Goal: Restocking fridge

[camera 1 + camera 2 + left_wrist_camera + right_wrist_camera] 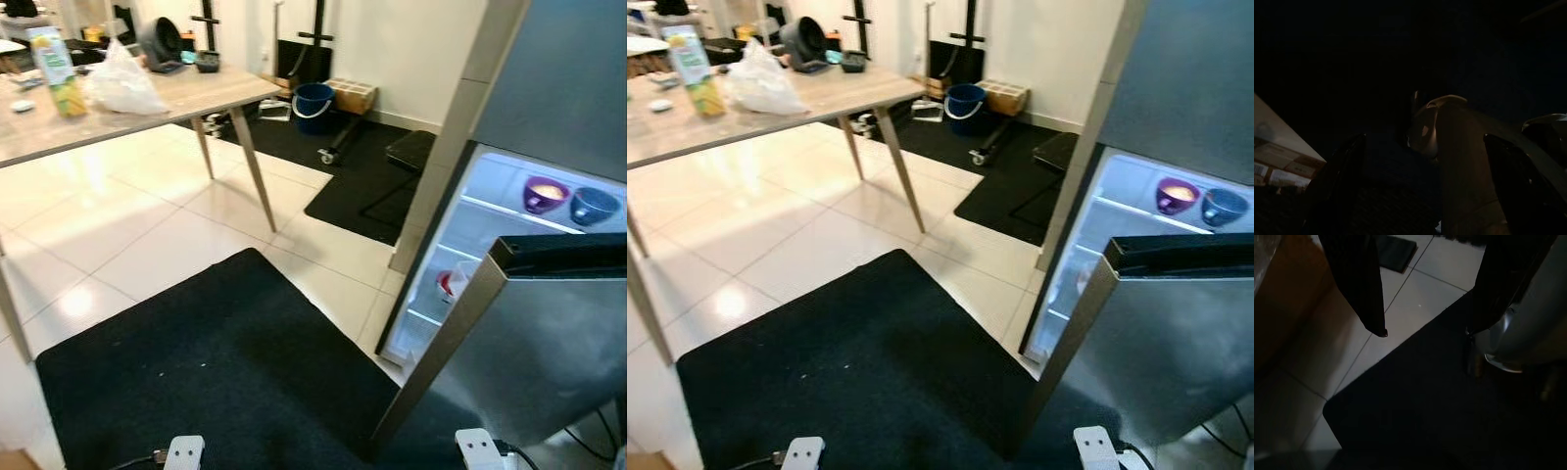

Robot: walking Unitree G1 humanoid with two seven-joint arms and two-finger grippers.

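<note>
Hanging right end effector [1425, 308], fingers apart, empty

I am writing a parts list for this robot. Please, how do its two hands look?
Each hand has two long, flat black fingers tapering to narrow tips. The right hand shows them plainly, over tile and dark mat. The left hand is in deep shade: only two dark fingers.

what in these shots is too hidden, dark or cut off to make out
- Fridge shelves, head views: the half-open door covers most of them; two bowls show.
- Red item on a lower shelf: too small to tell.
- Carton label on the table: too small to read.
- Left wrist view: too dark.
- Plastic bag: contents hidden.
</note>
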